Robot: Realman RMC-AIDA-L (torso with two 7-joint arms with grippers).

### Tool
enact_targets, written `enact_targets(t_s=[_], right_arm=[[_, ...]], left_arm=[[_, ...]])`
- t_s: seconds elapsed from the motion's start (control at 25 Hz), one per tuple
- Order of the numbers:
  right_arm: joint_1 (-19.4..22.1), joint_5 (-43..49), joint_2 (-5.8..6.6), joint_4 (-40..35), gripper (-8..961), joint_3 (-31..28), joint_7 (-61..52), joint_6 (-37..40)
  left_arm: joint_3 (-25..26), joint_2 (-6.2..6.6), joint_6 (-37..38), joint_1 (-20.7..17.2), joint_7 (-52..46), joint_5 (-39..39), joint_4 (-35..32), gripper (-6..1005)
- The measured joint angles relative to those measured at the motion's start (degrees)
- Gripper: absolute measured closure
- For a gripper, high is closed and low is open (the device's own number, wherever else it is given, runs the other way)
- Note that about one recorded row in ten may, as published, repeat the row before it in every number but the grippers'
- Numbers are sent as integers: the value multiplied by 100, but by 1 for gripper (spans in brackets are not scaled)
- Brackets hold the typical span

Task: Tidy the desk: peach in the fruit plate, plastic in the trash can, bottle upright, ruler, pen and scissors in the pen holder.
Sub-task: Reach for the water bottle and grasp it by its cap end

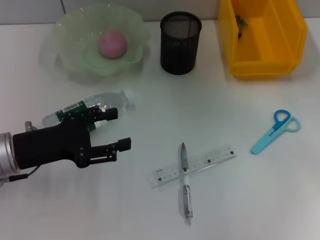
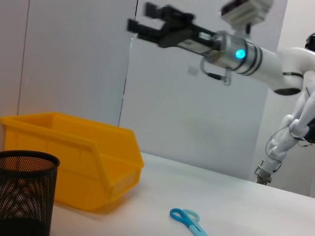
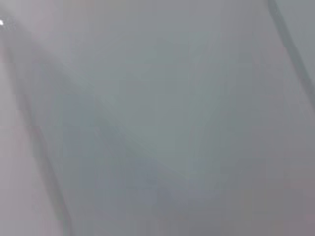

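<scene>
On the white counter (image 1: 240, 200) lie one pen (image 1: 184, 181), one ruler (image 1: 195, 166), one pair of scissors (image 1: 276, 131) and one bottle (image 1: 90, 111); farther back stand one plate (image 1: 70, 40), one holder (image 1: 180, 43) and one can (image 1: 262, 35).

Nearest, the pen lies across the ruler, the two crossing. The scissors lie well apart to the right. At the left the left gripper (image 1: 119, 129) hovers with its fingers spread and nothing between them, just beside the bottle, which lies on its side partly under the arm.

At the back left the plate holds one peach (image 1: 112, 43). The holder in the middle shows nothing inside that can be made out. The can at the back right holds a small dark scrap (image 1: 241, 22).

The left wrist view alone shows the right gripper (image 2: 145, 18), raised high above the counter with its fingers apart and holding nothing, over the can (image 2: 78, 157), holder (image 2: 24, 191) and scissors (image 2: 187, 220). The right wrist view shows only a grey blur.
</scene>
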State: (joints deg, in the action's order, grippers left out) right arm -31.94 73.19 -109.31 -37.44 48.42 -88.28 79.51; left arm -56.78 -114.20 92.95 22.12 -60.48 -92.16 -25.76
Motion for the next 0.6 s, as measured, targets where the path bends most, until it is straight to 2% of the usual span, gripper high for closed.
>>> enact_targets(t_s=[0.08,0.2,0.4,0.6], right_arm=[[17,227,103,312,194,10,239,691],[96,885,119,464,194,11,539,1261],[259,2082,6,509,194,45,1014,1420],[313,3160,-240,545,193,19,1485,1141]], left_arm=[[0,-1,2,26,-31,0,-3,226],[0,-2,4,74,-80,0,-4,227],[-20,24,-3,177,-263,1,-9,228],[-23,45,-36,221,-378,2,-14,230]])
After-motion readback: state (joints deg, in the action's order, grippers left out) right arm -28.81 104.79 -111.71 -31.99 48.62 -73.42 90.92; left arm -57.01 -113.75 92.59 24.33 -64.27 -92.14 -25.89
